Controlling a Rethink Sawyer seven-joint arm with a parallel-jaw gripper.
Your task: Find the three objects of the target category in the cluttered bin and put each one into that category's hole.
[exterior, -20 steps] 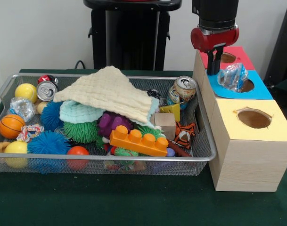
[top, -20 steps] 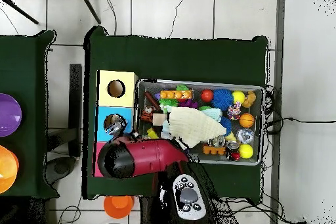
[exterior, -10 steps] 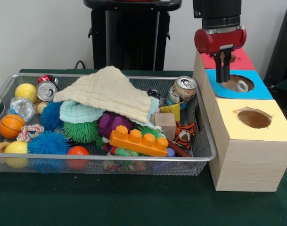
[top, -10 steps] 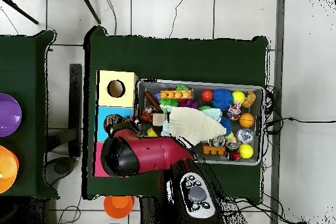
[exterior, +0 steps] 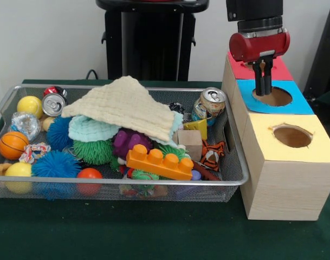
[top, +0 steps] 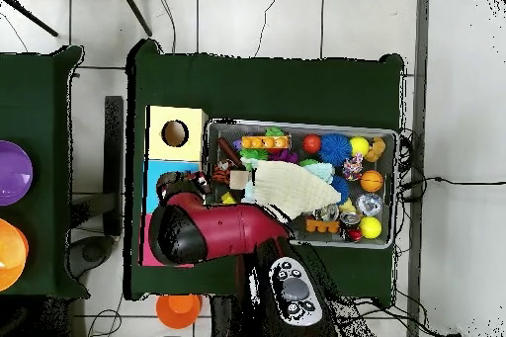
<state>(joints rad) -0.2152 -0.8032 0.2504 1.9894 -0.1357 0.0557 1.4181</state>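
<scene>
blue hole (exterior: 273,97) now empty, fingers (exterior: 258,81) above

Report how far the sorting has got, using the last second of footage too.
Done: the crumpled plastic item seen on the blue hole a second ago has dropped from sight, so one piece looks posted. In hand: nothing; the gripper hangs empty over that hole, fingers close together. Left: more of that category in the mesh bin, perhaps the drink can.
</scene>
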